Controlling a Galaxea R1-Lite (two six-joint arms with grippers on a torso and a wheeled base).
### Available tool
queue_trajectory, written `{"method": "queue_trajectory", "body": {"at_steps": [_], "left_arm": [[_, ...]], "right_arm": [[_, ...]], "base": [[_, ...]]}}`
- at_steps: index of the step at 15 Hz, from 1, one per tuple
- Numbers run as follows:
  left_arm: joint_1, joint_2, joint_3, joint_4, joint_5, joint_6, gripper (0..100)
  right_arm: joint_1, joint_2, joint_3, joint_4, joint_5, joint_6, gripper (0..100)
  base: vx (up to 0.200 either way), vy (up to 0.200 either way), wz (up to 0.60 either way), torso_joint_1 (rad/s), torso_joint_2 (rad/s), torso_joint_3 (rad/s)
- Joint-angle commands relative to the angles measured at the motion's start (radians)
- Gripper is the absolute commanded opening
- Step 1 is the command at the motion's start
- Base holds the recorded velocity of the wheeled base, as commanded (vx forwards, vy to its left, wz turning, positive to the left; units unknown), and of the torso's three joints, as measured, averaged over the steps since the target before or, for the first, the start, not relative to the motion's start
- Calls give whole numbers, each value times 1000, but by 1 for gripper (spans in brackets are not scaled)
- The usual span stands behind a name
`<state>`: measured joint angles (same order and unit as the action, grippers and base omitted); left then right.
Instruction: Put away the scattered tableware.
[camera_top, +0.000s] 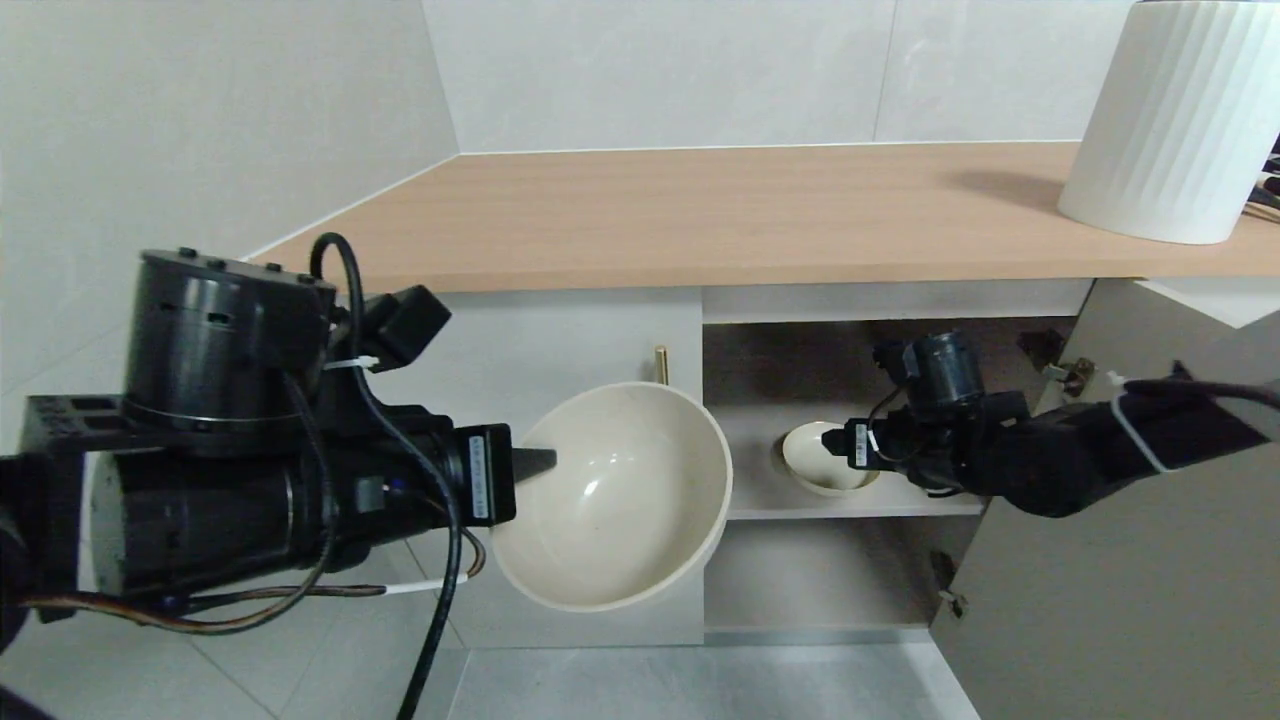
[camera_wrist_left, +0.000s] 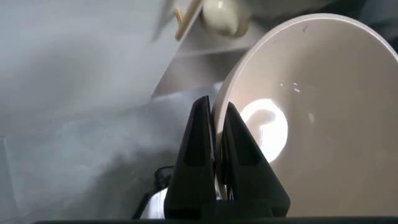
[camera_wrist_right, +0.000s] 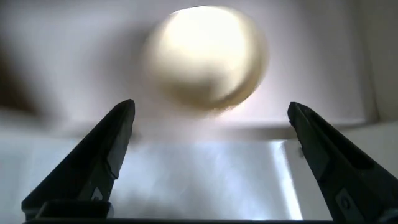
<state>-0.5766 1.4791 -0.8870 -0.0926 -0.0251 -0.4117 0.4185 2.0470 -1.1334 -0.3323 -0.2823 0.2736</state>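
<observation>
My left gripper (camera_top: 540, 461) is shut on the rim of a large cream bowl (camera_top: 615, 495), held tilted in the air in front of the closed left cabinet door. In the left wrist view the fingers (camera_wrist_left: 202, 134) pinch the large cream bowl's (camera_wrist_left: 317, 118) edge. A small cream bowl (camera_top: 822, 458) rests on the shelf (camera_top: 760, 490) inside the open cabinet. My right gripper (camera_top: 848, 445) is at the shelf's front, right beside that bowl. The right wrist view has the fingers (camera_wrist_right: 115, 146) spread wide, with the small cream bowl (camera_wrist_right: 208, 56) beyond them, untouched.
A wooden countertop (camera_top: 700, 215) runs above the cabinet, with a white ribbed cylinder (camera_top: 1170, 120) at its right end. The right cabinet door (camera_top: 1110, 560) stands swung open. A brass handle (camera_top: 661, 364) sits on the closed left door. Grey tiled floor lies below.
</observation>
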Motion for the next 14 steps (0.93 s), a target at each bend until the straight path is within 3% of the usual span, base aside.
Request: {"method": "queue_trajectory", "body": {"at_steps": [1,3,8,14], "left_arm": [[-80,136,3,-3,113,62,0],[-134,225,0,-7,261,73,0],[-181,288,7,-87,310,71,0],[-218,286,8,-113,326,67,0]], "right_arm": [[121,-320,78,170,78,-4,100],[181,-438,72,299,83,-4,100],[368,-512,80,418,109,-1,100],[407,-366,81,417,107,13,100]], "base": [[0,0,0,0,0,0],[0,0,0,0,0,0],[0,0,0,0,0,0],[0,0,0,0,0,0]]}}
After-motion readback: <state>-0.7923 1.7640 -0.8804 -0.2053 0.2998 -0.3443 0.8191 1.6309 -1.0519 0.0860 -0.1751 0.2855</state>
